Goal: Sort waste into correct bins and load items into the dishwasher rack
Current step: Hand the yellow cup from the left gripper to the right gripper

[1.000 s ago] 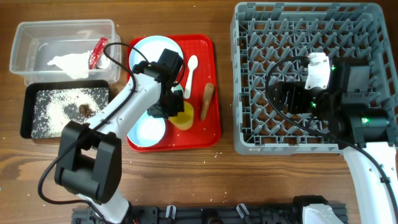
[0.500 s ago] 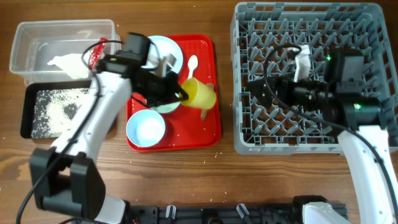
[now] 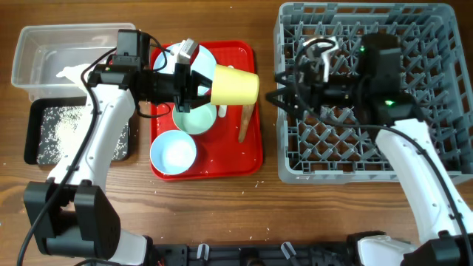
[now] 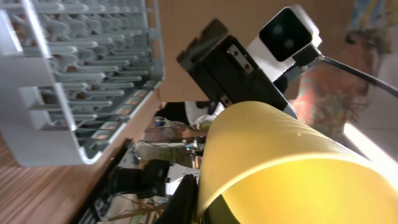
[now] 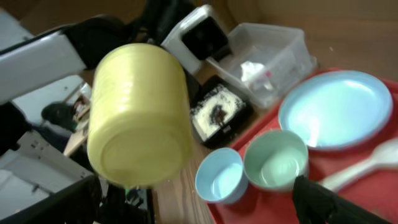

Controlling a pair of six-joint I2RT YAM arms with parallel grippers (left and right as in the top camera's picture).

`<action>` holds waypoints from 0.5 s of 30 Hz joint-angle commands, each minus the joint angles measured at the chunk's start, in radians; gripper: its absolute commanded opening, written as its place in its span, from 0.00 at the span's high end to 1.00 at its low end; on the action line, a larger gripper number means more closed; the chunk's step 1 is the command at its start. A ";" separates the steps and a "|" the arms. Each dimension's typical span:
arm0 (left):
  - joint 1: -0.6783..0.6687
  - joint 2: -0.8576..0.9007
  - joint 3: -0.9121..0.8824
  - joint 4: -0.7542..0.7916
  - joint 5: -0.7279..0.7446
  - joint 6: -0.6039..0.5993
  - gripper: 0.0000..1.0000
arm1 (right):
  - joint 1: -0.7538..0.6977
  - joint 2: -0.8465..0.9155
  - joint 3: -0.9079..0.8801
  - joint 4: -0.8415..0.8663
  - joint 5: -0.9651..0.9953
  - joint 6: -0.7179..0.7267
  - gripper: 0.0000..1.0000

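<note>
Overhead: the left gripper [image 3: 201,85] is clenched on the mouth end of the yellow cup [image 3: 235,86], holding it on its side above the red tray [image 3: 251,155]. The cup's long axis runs left to right. Its base points at the right gripper [image 3: 281,90], which is spread wide at the left wall of the dishwasher rack [image 3: 414,22], near the cup but apart from it.

Left wrist: the cup fills the lower right, with the right arm's head facing it beyond.

Right wrist: the cup's round base faces the camera, left of centre. Below lie the plate [image 5: 339,109], 2 bowls [image 5: 277,158] and the spoon [image 5: 367,168].

A handover seems likely, since the right arm is nearer the rack.
</note>
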 commanded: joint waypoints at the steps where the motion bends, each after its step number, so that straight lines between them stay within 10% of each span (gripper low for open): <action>1: 0.001 -0.013 0.015 0.003 0.069 0.020 0.96 | 0.065 0.016 0.010 0.088 -0.040 0.053 0.01; 15: 0.001 -0.013 0.015 0.003 0.099 -0.006 0.96 | 0.127 0.026 0.010 0.277 0.002 0.162 0.13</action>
